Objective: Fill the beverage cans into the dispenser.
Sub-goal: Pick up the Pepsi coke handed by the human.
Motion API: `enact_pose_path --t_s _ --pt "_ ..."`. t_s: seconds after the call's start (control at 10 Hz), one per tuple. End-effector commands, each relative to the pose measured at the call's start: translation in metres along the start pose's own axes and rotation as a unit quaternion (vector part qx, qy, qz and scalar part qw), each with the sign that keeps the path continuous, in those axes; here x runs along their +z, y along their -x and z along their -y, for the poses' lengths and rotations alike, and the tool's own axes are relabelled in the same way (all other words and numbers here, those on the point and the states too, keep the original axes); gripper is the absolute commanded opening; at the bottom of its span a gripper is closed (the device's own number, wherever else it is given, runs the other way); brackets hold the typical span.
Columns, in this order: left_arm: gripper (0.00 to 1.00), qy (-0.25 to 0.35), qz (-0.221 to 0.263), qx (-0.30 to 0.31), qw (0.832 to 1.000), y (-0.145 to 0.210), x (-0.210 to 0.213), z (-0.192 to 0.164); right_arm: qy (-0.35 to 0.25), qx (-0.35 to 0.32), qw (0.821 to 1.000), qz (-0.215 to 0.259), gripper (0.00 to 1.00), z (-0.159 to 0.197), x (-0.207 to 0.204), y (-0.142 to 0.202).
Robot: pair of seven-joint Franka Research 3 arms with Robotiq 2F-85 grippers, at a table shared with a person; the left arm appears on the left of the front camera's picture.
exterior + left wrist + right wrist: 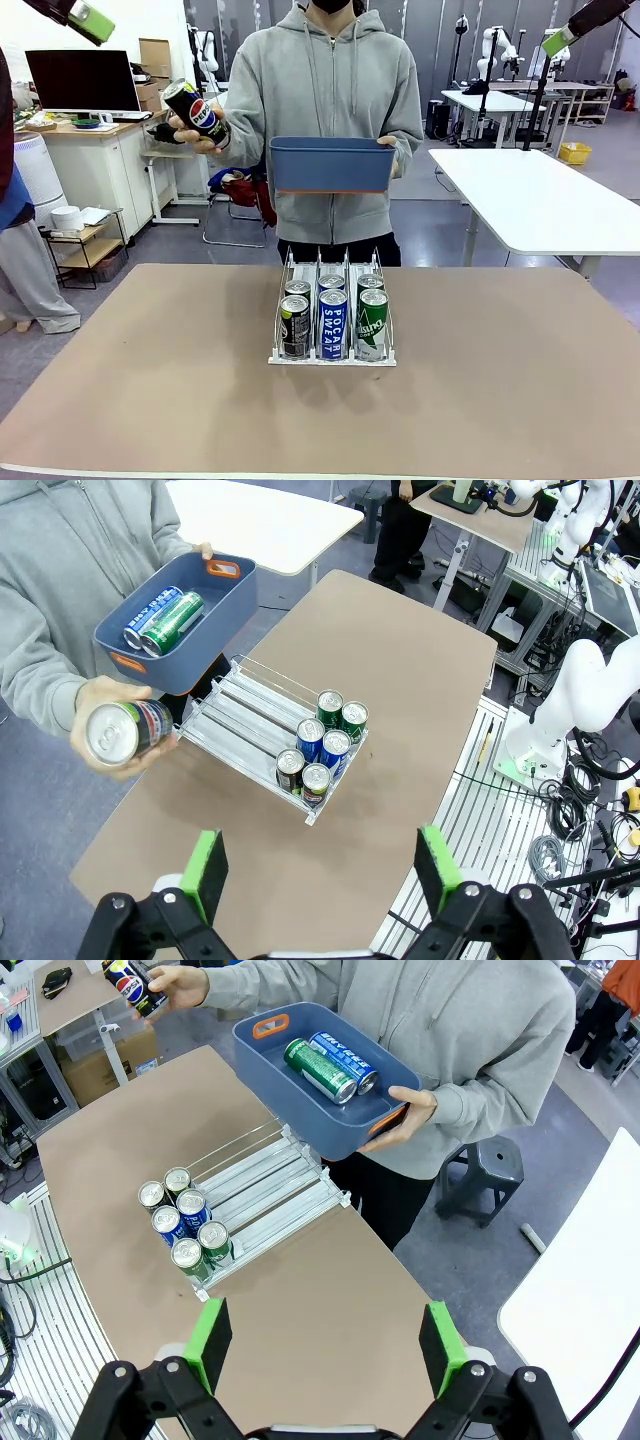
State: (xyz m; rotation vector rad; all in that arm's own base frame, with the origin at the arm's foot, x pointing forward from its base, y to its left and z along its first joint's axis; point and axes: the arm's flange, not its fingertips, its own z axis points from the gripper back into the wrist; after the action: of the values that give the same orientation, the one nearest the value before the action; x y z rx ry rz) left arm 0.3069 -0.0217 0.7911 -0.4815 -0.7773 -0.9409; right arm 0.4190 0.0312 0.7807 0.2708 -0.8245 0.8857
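Both my grippers hang high above the table, well clear of everything. The left gripper has its jaws wide apart with nothing between them. The right gripper is the same, open and empty. From the front camera they sit in the top corners.

The dispenser stands far below them, about midway across the table and nearer the person's side. Six cans are in it, two per lane, packed at the end nearest me: black, blue-and-white and green in the front row. The far stretch of the lanes is bare wire.

The person stands at the far edge, right behind the rack. One hand holds a black Pepsi can up at chest height, off to my left side. The other hand carries a blue bin above the rack's far end. A green can and a blue-and-white can lie side by side in the bin.

The bin and the person's arms sit over the rack's loading end. To either side of the rack the tabletop is open, right out to the edges. A white table stands beyond on my right.
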Motion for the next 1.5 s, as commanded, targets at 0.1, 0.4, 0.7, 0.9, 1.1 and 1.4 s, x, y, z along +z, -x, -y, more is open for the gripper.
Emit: enact_pose_path --t_s 0.1,0.4,0.7,0.9,1.1,1.4 --pt "1.0 0.0 0.001 0.0 1.0 0.0 0.001 0.0 0.0 0.0 1.0 0.0 1.0 0.0 0.0 0.0" --pt "1.0 0.0 0.001 0.0 1.0 0.0 0.001 0.0 0.0 0.0 1.0 0.0 1.0 0.0 0.0 0.0" --pt "1.0 0.011 -0.03 -0.019 0.999 0.001 0.004 -0.008 0.0 0.0 1.0 0.0 1.0 0.0 0.0 0.0" --pt "1.0 -0.034 -0.026 -0.02 0.999 -0.005 -0.003 -0.017 0.0 0.0 1.0 0.0 1.0 0.0 0.0 0.0" --pt "1.0 -0.052 -0.056 -0.025 0.997 -0.008 -0.01 -0.025 0.0 0.0 1.0 0.0 1.0 0.0 0.0 0.0" --pt "1.0 -0.083 -0.071 -0.046 0.993 -0.014 -0.037 -0.052 0.0 0.0 1.0 0.0 1.0 0.0 0.0 0.0"
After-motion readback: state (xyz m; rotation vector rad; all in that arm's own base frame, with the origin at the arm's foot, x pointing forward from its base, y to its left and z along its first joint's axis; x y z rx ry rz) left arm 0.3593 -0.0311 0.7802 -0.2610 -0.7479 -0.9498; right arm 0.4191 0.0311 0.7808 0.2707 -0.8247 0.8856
